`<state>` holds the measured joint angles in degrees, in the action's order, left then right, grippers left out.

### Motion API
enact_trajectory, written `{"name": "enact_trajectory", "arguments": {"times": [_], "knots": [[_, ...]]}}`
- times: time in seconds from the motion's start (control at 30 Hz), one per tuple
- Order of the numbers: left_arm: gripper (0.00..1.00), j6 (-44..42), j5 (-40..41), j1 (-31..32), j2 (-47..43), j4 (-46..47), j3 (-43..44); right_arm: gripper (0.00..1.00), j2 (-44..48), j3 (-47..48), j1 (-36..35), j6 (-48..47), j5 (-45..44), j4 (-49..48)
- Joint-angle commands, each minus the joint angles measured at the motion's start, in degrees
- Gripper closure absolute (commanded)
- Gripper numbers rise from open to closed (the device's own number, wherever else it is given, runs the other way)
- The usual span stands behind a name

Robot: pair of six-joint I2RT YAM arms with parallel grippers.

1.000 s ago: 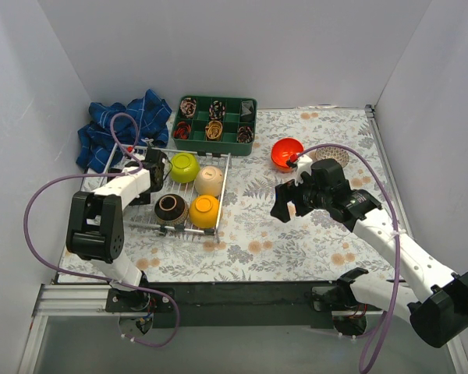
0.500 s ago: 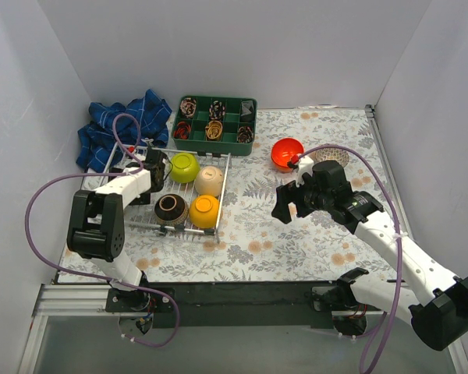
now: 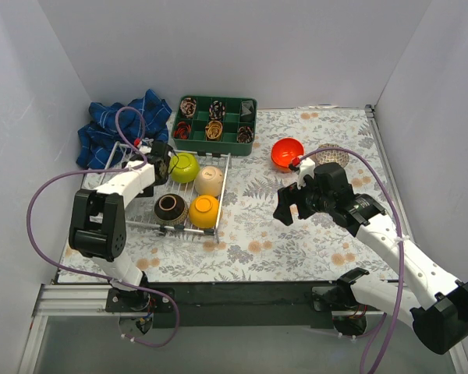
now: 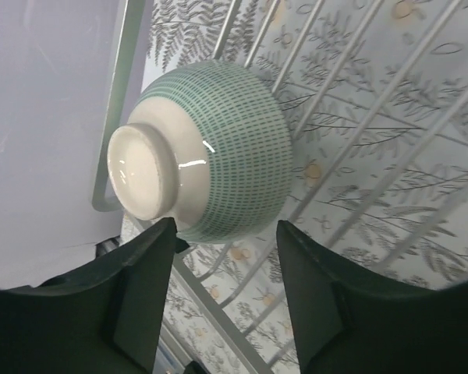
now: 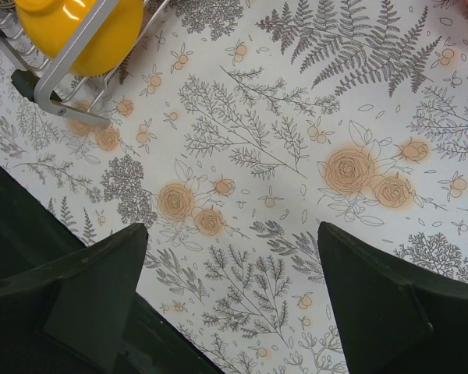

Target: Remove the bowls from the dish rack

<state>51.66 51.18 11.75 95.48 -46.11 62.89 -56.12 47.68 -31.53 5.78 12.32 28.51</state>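
The white wire dish rack [image 3: 225, 184] sits left of centre and holds a lime green bowl [image 3: 185, 166], a beige bowl [image 3: 208, 181], a dark brown bowl [image 3: 171, 208] and a yellow-orange bowl [image 3: 204, 210]. My left gripper [image 3: 161, 159] is at the rack's far left corner. In the left wrist view it [image 4: 226, 226] is closing on the lower edge of a tilted pale teal-white bowl [image 4: 218, 148], foot towards the camera, above the rack wires [image 4: 351, 117]. My right gripper [image 3: 285, 209] hangs open over the floral cloth [image 5: 296, 101], nothing between its fingers [image 5: 232, 234].
A red bowl [image 3: 286, 153] and a patterned bowl [image 3: 335, 156] stand on the cloth at the back right. A green compartment tray [image 3: 250, 103] and a crumpled blue cloth [image 3: 117, 128] lie at the back. The yellow bowl [image 5: 78, 31] and rack corner [image 5: 62, 101] show in the right wrist view.
My left gripper is closing on the teal-white bowl and has moved slightly up and towards the back. The right arm has barely shifted.
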Motion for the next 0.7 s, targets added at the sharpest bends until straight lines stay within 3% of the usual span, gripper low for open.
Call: {"name": "enact_trajectory", "arguments": {"times": [0.0, 0.17, 0.5, 0.67], "knots": [[0.5, 2.22, -3.28, 1.79, 0.58, -0.39, 4.68, 0.01, 0.48, -0.13, -0.11, -0.77, -0.28, -1.35], [0.5, 3.1, -3.1, 3.54, 2.6, -1.09, 6.19, 0.01, 0.22, -0.39, -0.11, -0.86, -0.36, -1.35], [0.28, 3.36, 3.04, 2.23, 0.06, -3.2, 7.33, 0.01, 0.31, -0.74, -0.11, -0.95, 0.25, -1.35], [0.25, 2.83, 4.37, -0.23, 0.58, -2.06, 6.02, 0.01, 0.31, -0.92, -0.11, -0.95, 0.87, -1.62]]}}
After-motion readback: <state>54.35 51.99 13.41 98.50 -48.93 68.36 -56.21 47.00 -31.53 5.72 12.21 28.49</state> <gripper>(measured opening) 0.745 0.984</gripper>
